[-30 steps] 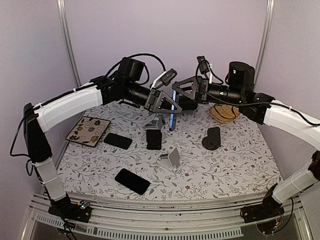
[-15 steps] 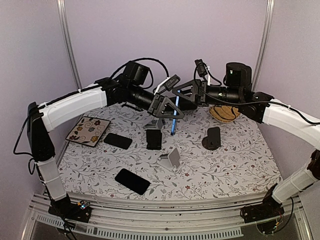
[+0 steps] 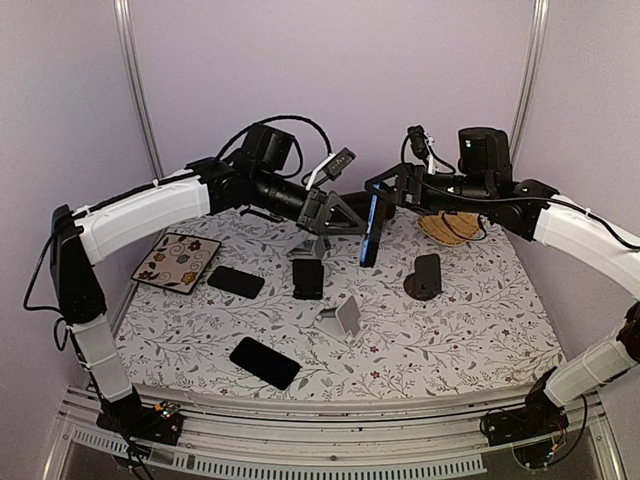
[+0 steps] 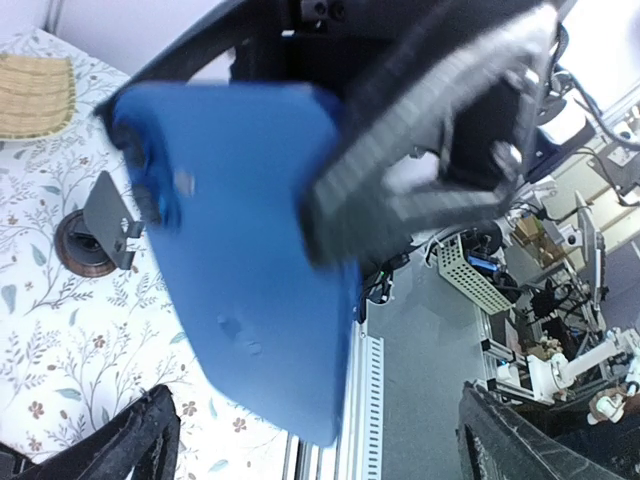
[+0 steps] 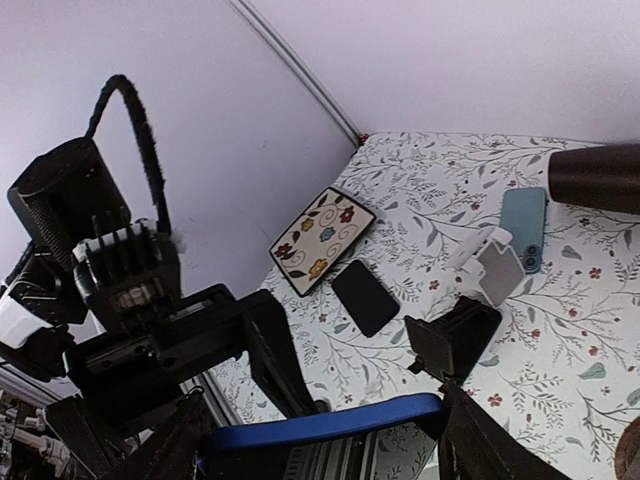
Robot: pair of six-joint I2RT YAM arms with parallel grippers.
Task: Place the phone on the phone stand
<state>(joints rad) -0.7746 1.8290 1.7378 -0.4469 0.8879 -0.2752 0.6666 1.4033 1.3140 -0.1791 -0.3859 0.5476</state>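
The blue phone hangs upright on its long axis above the table's middle back. My right gripper is shut on its upper part. In the right wrist view the phone's blue edge spans between my right gripper's fingers. My left gripper is open just left of the phone. In the left wrist view the phone's blue back is large in the frame, and my left gripper is spread wide, apart from it. A black stand, a silver stand and a round-based black stand are on the table below.
Two black phones lie flat at the left and front. A floral tile lies at the far left. A wicker mat lies at the back right under my right arm. A small grey stand is under my left gripper.
The blue phone passed from my left gripper to my right one. My left gripper opened, and my right gripper closed on the phone and carried it a little to the right.
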